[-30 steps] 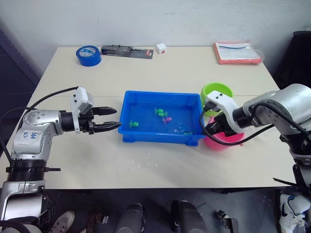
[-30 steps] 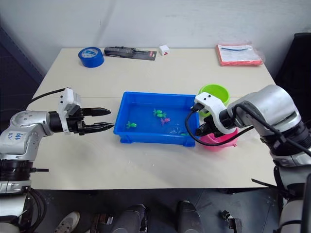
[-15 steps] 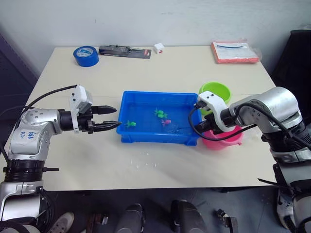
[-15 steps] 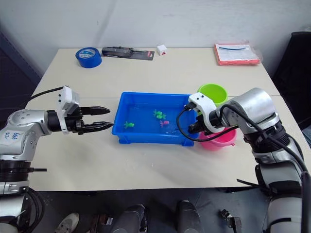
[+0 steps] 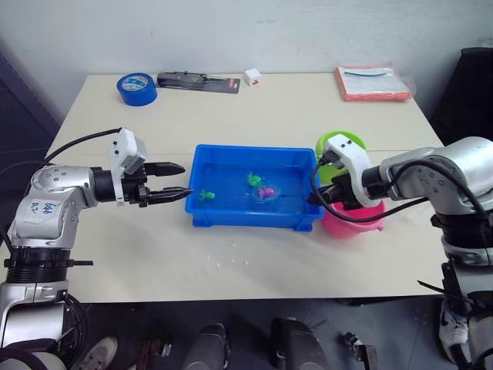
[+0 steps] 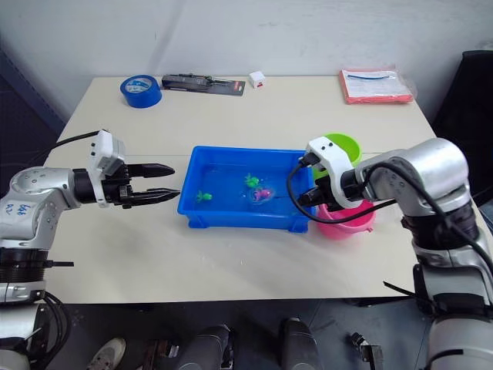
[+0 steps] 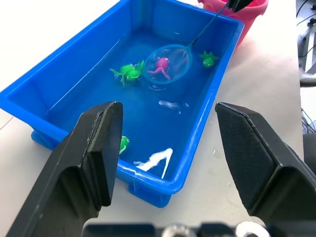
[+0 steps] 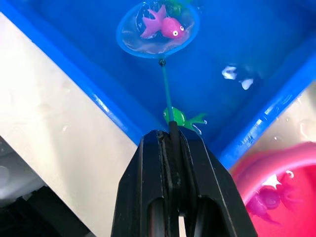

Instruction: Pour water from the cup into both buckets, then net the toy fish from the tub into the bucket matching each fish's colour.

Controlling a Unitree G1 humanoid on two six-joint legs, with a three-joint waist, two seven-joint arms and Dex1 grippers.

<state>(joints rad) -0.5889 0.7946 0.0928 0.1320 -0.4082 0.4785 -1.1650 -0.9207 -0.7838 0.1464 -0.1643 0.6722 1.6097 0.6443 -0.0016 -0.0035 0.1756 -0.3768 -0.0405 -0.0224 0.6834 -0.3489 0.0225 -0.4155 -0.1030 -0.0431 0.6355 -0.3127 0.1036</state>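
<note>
Right end effector (image 8: 170, 143) clamps the net (image 8: 158, 29) handle; hoop now holds a pink fish (image 8: 163, 24) in the tub (image 5: 212, 216), unlike before. Left end effector (image 5: 179, 180) still hovers wide beside the tub.

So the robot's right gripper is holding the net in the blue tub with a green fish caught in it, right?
Not quite: the fish inside the net is pink, as the right wrist view shows. The rest holds: the right gripper grips the net's handle over the blue tub.
</note>
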